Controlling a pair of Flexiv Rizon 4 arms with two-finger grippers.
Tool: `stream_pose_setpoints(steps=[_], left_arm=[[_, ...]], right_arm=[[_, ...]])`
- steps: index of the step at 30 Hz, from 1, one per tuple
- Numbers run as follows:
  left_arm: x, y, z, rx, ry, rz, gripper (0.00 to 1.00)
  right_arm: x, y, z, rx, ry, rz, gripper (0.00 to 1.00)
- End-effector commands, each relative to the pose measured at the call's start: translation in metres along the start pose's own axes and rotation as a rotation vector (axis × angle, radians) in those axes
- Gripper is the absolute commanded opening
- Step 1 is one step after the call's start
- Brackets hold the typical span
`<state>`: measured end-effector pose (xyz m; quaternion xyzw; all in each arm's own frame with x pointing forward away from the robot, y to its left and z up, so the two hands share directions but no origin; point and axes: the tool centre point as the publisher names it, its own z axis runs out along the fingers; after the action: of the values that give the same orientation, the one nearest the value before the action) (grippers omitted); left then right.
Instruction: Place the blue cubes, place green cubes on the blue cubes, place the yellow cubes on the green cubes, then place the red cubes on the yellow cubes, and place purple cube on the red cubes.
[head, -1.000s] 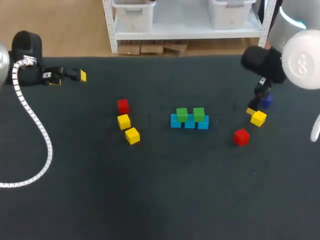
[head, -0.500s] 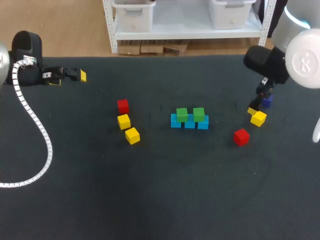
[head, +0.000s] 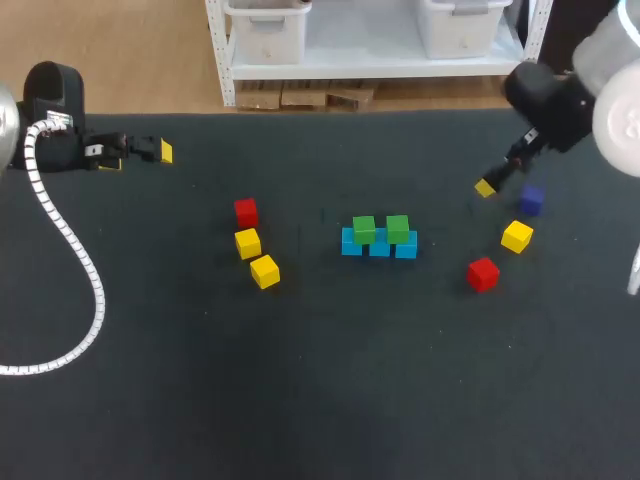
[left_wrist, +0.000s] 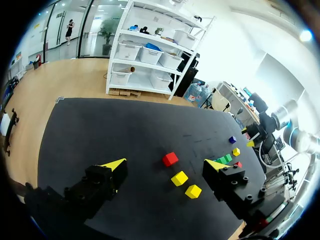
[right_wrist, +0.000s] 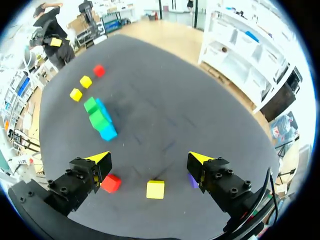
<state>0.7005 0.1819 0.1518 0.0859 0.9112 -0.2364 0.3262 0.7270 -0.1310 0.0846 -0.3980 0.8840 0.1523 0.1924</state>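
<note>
Yellow cube (right_wrist: 155, 189) ahead, between spread right fingers (right_wrist: 99, 161); apparently untouched.

I can make out no text, label, number or sign that I can read in any of the views.
</note>
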Motion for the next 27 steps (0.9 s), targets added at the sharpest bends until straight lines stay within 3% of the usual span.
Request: stream_pose_setpoints(steps=[1,8,13,27], left_arm=[[0.001,0.002,0.0,0.01,-0.006,0.002,1.0],[0.001,0.002,0.0,0.01,-0.006,0.002,1.0],[0.001,0.002,0.0,0.01,-0.006,0.002,1.0],[0.001,0.002,0.0,0.01,-0.006,0.002,1.0]], right_arm=[[0.0,0.008,-0.008,0.027,-0.071,-0.025,1.0],[-0.014,0.014,-0.017,0.056,-0.092,-0.064,1.0],[-0.011,0.012,-0.012,0.016,-0.092,-0.031,1.0],[-0.011,0.012,-0.012,0.016,-0.092,-0.031,1.0]])
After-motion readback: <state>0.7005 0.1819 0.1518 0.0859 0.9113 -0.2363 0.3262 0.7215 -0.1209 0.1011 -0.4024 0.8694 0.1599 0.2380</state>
